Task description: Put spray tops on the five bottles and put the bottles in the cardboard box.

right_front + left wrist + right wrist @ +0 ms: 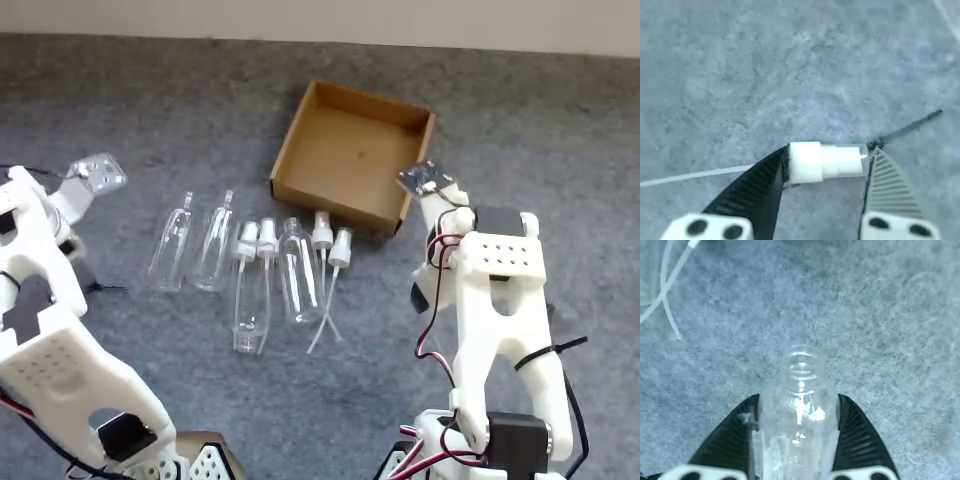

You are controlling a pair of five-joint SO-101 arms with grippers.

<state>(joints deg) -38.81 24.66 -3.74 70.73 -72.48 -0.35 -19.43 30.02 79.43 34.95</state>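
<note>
My left gripper (830, 150) is shut on a white spray top (825, 161), held crosswise between the fingers, and its thin tube (690, 175) trails off over the carpet. My right gripper (797, 400) is shut on a clear bottle (800, 410) whose open neck (801, 365) points away from the fingers. In the high view several clear bottles (300, 270) lie side by side on the grey carpet, with several white spray tops (341, 248) at their far ends. The open cardboard box (290, 140) sits just beyond them. The left arm (40, 260) stands at the left, the right arm (495, 290) at the right.
Grey carpet covers the whole table. Thin tubes (667, 295) from loose spray tops cross the carpet near the right gripper. A black cable (915, 127) lies beside the left gripper. A light wall edge runs along the far side.
</note>
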